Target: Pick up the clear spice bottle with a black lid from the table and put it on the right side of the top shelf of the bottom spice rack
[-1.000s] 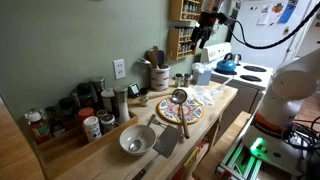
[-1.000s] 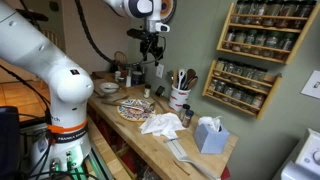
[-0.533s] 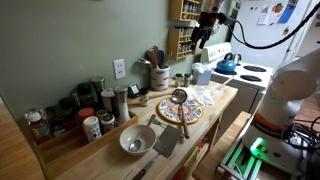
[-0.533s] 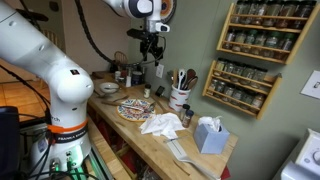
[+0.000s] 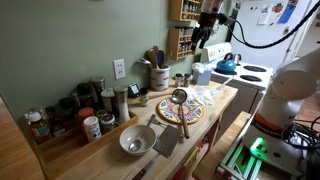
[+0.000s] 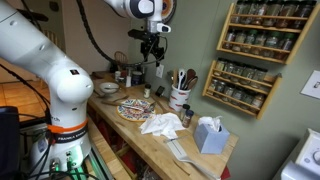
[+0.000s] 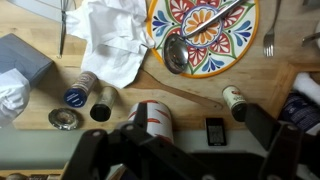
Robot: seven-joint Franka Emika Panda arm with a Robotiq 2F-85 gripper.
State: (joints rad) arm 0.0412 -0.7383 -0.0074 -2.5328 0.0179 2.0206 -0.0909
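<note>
Spice bottle (image 7: 100, 110) is standing on the table (image 7: 300, 65) close to the wall. In the wrist view it is showing as one round black cap seen at a slant, with its glass side showing too. Two more small jars are standing just beside it: one blue-capped jar (image 7: 78, 92) and one metal-topped jar (image 7: 65, 118).

The gripper (image 6: 152, 52) is hanging high over the table, well apart from the bottle. Its jaws are standing apart with nothing between them.

Nearest the front edge, in an exterior view, one crumpled white cloth (image 6: 160, 123) and one blue tissue box (image 6: 210, 135) are lying on the wood. Behind them one patterned plate (image 6: 136, 108) is sitting flat. The wrist view is showing one ladle (image 7: 180, 55) resting across the plate's rim and one fork (image 7: 268, 40) lying just beside the plate. Farther back, one utensil crock (image 6: 180, 97) is standing against the wall.

Farthest of all, two wooden racks are hanging on the wall, the upper rack (image 6: 262, 28) above the bottom spice rack (image 6: 240, 85). The top shelf (image 6: 243, 72) of the lower one is carrying a row of small dark-lidded jars, too small to count.
</note>
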